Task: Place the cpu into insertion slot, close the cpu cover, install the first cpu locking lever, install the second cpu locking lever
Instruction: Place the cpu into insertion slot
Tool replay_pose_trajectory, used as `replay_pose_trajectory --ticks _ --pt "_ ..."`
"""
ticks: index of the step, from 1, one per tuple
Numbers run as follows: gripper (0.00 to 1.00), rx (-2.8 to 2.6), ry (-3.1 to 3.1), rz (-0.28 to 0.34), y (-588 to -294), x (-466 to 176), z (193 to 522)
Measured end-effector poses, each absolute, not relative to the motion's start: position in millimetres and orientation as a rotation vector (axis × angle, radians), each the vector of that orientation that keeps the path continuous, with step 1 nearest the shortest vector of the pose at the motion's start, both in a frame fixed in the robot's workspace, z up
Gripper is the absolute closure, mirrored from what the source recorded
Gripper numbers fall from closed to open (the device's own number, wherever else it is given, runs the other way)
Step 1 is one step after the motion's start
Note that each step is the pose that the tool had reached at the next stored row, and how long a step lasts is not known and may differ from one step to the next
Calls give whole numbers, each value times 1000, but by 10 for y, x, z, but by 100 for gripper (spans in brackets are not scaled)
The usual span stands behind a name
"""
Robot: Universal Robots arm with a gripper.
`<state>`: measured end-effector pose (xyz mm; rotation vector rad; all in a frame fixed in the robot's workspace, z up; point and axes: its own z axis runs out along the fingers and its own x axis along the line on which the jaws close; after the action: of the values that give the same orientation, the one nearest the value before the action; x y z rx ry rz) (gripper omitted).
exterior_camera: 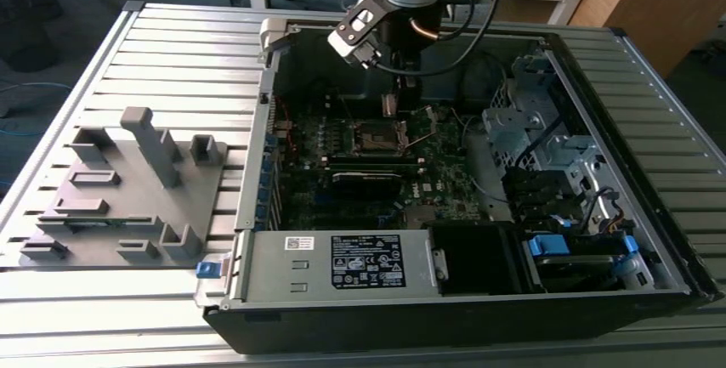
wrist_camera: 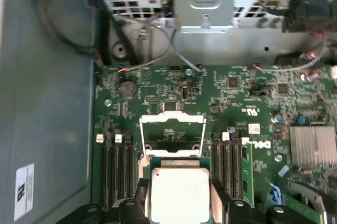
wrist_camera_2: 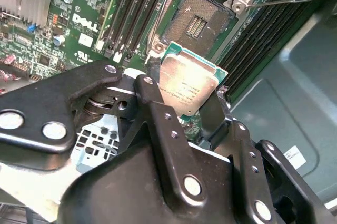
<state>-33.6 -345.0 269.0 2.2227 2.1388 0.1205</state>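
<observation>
Gripper (wrist_camera_2: 183, 97) jaws clamped on the cpu (wrist_camera_2: 188, 81); second wrist view shows the insertion slot (wrist_camera_2: 197, 21); first wrist view, the raised cpu cover (wrist_camera: 172, 119)

The cpu (wrist_camera_2: 190, 84) is held between the fingers (wrist_camera_2: 158, 113), just beside the insertion slot (wrist_camera_2: 197, 22), inside the computer case (exterior_camera: 454, 313) set on the desk (exterior_camera: 170, 53).

Silver-grey cpu (wrist_camera_2: 187, 84), black insertion slot (wrist_camera_2: 197, 23), green motherboard (wrist_camera: 231, 103)
</observation>
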Motion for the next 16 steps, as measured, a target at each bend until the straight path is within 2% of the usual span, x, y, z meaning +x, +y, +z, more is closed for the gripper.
replay_pose_trajectory --ticks 4,9,16 --pt "46 2225 2140 116 -3449 -336 2687" --pt "46 2238 2166 73 -3450 -336 2665" --pt "46 2230 2175 73 -3450 -336 2663"
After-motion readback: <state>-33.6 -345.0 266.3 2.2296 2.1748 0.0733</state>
